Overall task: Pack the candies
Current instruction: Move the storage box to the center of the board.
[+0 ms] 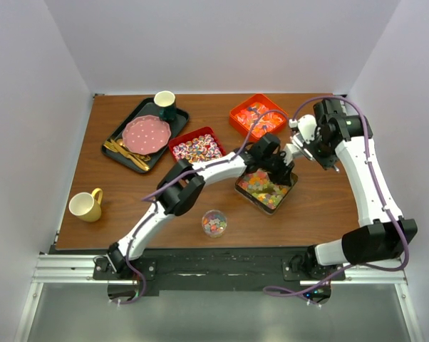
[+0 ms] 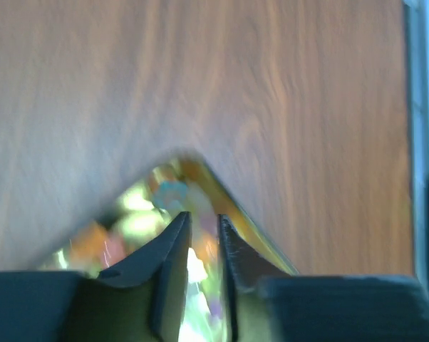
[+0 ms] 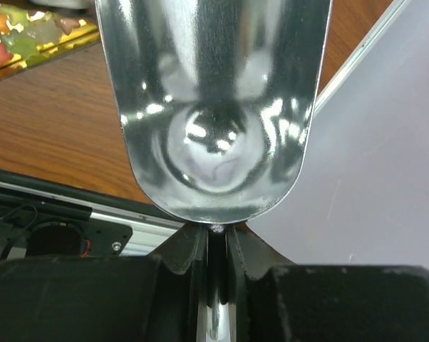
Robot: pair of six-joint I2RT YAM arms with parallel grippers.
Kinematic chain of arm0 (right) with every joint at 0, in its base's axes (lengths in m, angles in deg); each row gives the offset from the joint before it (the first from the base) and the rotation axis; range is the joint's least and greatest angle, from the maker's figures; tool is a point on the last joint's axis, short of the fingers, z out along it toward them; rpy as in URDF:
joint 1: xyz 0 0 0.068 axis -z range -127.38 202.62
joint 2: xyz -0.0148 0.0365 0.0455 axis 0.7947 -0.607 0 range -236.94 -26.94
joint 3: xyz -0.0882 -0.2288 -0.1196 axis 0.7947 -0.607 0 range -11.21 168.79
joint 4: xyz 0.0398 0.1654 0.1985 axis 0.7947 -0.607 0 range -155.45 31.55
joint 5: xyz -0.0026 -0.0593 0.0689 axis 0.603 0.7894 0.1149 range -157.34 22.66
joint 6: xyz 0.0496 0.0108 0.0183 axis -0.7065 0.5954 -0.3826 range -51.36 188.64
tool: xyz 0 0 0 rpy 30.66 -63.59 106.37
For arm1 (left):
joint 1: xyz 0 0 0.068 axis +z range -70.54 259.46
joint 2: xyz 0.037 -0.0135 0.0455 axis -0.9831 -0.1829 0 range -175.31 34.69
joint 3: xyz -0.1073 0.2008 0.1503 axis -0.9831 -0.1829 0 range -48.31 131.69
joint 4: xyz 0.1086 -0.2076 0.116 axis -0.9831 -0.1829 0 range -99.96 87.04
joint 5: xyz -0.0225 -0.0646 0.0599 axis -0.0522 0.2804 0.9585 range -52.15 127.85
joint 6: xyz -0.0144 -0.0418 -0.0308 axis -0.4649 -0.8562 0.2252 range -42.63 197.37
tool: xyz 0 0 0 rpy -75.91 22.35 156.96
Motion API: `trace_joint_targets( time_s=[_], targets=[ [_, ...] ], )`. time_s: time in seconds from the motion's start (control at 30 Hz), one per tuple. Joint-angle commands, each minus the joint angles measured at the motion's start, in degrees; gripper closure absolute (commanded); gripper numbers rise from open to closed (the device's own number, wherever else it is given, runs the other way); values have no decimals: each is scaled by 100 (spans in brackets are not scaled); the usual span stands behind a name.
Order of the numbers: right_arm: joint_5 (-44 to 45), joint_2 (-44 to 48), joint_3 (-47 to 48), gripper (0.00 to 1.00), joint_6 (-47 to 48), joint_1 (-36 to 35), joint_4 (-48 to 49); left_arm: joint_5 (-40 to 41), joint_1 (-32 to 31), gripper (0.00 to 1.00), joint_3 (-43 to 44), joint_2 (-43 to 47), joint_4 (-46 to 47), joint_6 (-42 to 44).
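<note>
Glossy jelly candies (image 1: 263,189) fill a gold-rimmed tray (image 1: 240,188) at mid-table. My left gripper (image 1: 280,169) is at the tray's far edge. In the left wrist view its fingers (image 2: 177,242) stand a narrow gap apart over the candies (image 2: 132,221), pointing at the tray's corner (image 2: 189,158); they are not shut on the tray's rim. My right gripper (image 3: 216,231) is shut on the handle of an empty silver scoop (image 3: 214,107), held right of the tray (image 1: 304,132). Jelly candies also show in the right wrist view (image 3: 29,32).
A red tray of twist-wrapped candies (image 1: 197,147) and an orange tray of wrapped candies (image 1: 256,114) stand behind. A small glass jar of candies (image 1: 214,223) is near the front. A black tray (image 1: 145,135) with pink plate and green cup, and a yellow mug (image 1: 86,205), are left.
</note>
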Motion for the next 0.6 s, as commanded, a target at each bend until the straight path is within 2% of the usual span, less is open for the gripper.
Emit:
trace_joint_targets(
  time_s=[0.0, 0.07, 0.17, 0.3, 0.43, 0.57],
  targets=[
    [-170, -103, 491, 100, -97, 37, -31, -1013, 372, 65, -968, 1832, -326, 214],
    [-223, -138, 571, 100, -97, 28, -49, -1390, 496, 60, -1356, 2327, -608, 563],
    [-276, -138, 615, 100, -97, 37, -40, -1419, 829, 55, -2016, 3171, -1232, 1091],
    [-311, -138, 772, 100, -88, 37, -40, -419, 1383, 51, -2885, 3980, -1935, 1830],
    [-381, -182, 896, 100, -97, 37, -40, 461, 1735, 48, -3291, 4140, -2305, 2542],
    [-478, -296, 1036, 100, -106, 37, -40, 1155, 1946, 46, -3503, 3991, -2385, 2728]
  ],
)
